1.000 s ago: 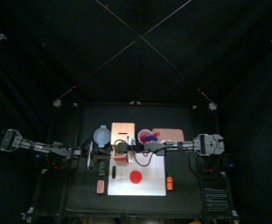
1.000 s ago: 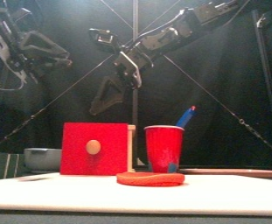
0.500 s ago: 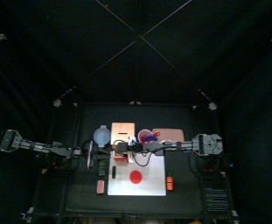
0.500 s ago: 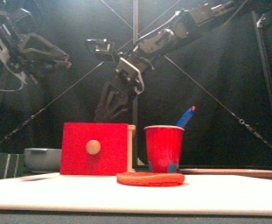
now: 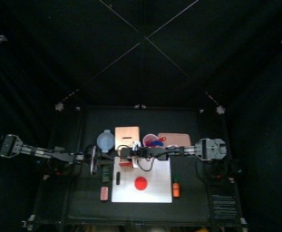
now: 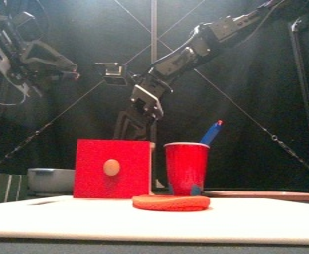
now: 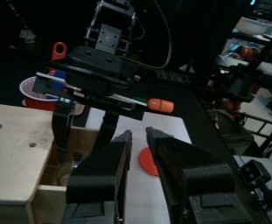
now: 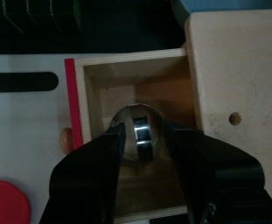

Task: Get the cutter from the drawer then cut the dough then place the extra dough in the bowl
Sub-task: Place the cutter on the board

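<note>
Right gripper (image 8: pixel 138 134): open over the cutter (image 8: pixel 138 125), down inside the drawer (image 8: pixel 162 83).
Left gripper (image 7: pixel 137 134): spread, beside the wooden box (image 7: pixel 16 140).
Risk: cutter could have caught the drawer wall close beside the jaws.

Cutter (image 8: pixel 138 125): inside open drawer (image 8: pixel 132 87), upper arc and shiny band visible. Rest covered by right gripper (image 8: pixel 139 133). Wire handle not discernible, nor contact with gripper.
Bowl (image 6: pixel 44 180), near worktop's left edge: right part hidden behind drawer front (image 6: pixel 113 169).
Dough (image 7: pixel 149 164): mostly hidden behind left gripper (image 7: pixel 137 133).
Cup (image 6: pixel 188 169): blue handle and red handle show above rim.
</note>
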You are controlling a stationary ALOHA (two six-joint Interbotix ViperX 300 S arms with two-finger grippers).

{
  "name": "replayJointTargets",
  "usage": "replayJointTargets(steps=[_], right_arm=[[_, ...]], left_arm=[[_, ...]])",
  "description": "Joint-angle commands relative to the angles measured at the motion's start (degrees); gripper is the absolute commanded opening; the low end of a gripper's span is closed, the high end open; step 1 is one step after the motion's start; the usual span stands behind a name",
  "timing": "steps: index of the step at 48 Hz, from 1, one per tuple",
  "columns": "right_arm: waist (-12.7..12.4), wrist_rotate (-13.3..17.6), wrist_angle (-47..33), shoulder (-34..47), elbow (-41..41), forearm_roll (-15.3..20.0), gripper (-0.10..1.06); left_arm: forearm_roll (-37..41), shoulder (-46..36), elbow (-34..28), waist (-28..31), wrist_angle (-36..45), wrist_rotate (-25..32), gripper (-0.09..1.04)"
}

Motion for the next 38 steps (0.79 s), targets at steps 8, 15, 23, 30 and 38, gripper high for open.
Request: replayJointTargets(steps=[8, 15, 23, 30, 38], right_arm=[[-0.35, -0.18, 0.26, -1.23, -1.49, -0.18, 0.62], [0.88, -0.09, 0.88, -2.55, -3.25, -1.49, 0.57], [3.08, 0.09, 3.78, -5.36, -5.1, -5.98, 0.57], [3.87, 1.05, 5.36, -8.09, -4.75, -9.76, 0.56], [4.57, 1.32, 5.45, -13.54, -1.93, -9.84, 0.56]], left_arm=[[-0.18, 0.0, -0.35, 0.44, -0.44, -0.09, 0.65], [-0.53, 0.0, -0.09, 0.7, -0.44, -0.18, 0.65], [-1.14, 0.0, 0.26, 1.76, -0.44, -0.09, 0.65], [-1.49, 0.0, 0.44, 2.72, -0.44, -0.09, 0.65], [-1.49, 0.0, 0.44, 3.6, -0.44, 0.0, 0.65]])
